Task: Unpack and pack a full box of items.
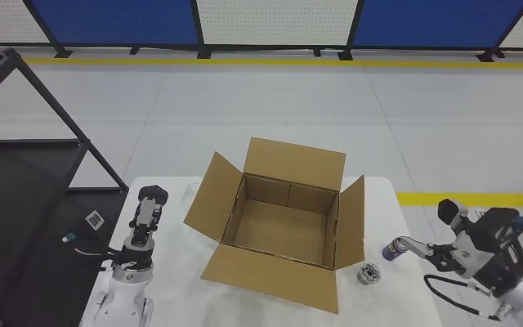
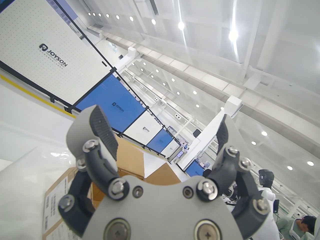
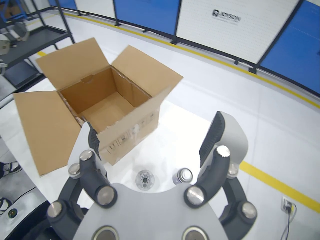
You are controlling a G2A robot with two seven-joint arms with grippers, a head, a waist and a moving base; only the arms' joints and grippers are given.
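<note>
Centrally, box between left claw, right claw.

plain brown box, white table, purple bottle

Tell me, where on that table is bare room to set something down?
Bare table lies between the box and the left end effector, and at the far corner beyond the small bottle. The box is empty. Crowded: right of the box, where a round metal part and the bottle stand.
</note>
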